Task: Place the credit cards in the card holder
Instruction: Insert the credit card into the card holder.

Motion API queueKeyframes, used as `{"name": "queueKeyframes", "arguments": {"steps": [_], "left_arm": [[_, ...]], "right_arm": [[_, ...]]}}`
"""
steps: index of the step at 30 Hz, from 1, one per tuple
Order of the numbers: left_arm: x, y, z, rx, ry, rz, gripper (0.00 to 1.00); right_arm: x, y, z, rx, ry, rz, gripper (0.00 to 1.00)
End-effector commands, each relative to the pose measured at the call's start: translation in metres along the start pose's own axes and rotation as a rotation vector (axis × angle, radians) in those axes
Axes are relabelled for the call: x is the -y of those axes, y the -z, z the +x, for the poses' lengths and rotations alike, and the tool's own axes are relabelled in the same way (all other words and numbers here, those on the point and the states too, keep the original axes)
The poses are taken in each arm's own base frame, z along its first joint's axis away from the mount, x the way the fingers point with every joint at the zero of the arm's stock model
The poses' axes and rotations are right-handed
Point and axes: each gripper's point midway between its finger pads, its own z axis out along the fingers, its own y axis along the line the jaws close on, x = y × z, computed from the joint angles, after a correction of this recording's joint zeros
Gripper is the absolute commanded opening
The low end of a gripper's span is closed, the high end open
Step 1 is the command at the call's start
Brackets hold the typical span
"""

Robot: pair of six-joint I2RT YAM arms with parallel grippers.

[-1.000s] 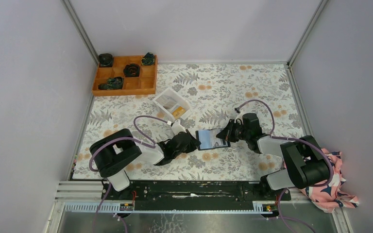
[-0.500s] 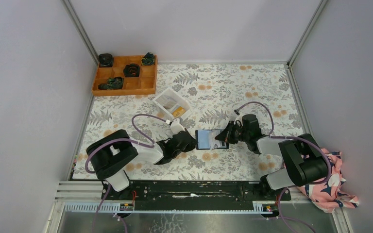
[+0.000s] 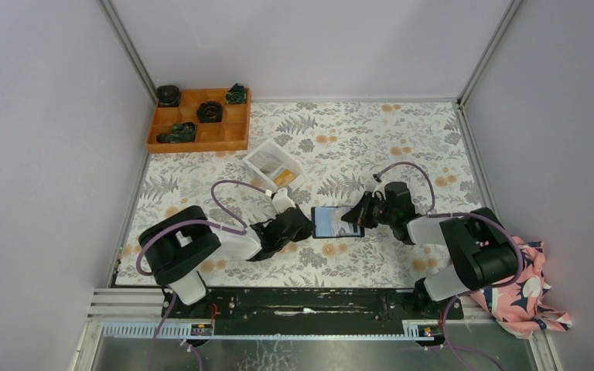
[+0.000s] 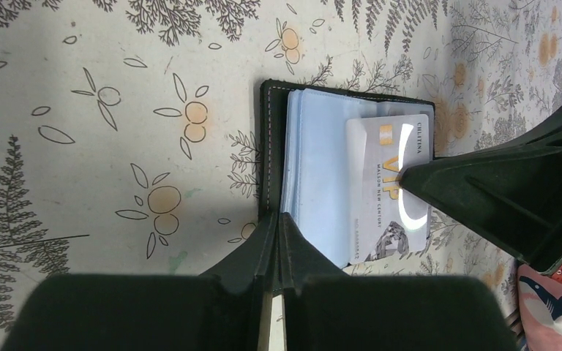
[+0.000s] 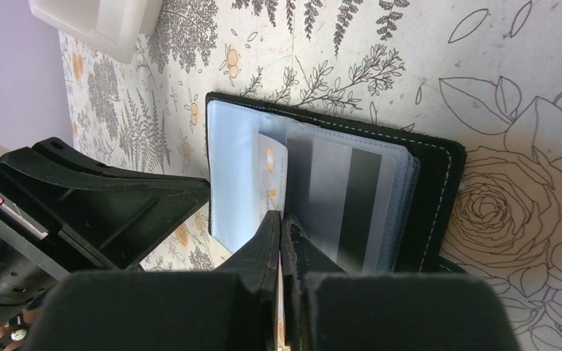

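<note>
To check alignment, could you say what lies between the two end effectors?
The open card holder, bearing a VIP card, lies between the left end effector and right end effector, per the top external view.

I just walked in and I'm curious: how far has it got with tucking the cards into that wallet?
Done: the card holder lies open. In hand: the left tool pinches its edge, and the shut right tool pinches a silver VIP card that seems partly tucked in. Left: orange cards wait in the white tray.
</note>
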Motion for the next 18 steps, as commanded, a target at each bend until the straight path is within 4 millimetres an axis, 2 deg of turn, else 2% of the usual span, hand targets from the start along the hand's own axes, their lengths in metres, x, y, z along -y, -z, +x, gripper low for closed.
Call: {"name": "queueKeyframes", "arguments": {"steps": [1,9,18], "left_arm": [[-0.036,-0.006,0.01,-0.026,-0.068,-0.119,0.09],[-0.035,-0.009,0.014,-0.034,-0.064,-0.113,0.07],[-0.03,-0.011,0.016,-0.048,-0.06,-0.091,0.02]], "right_arm": [[0.013,-0.007,0.001,0.002,-0.004,0.062,0.0],[0.018,-0.012,0.008,-0.017,-0.024,0.055,0.0],[0.02,-0.019,0.031,-0.069,0.014,0.099,0.0]]}}
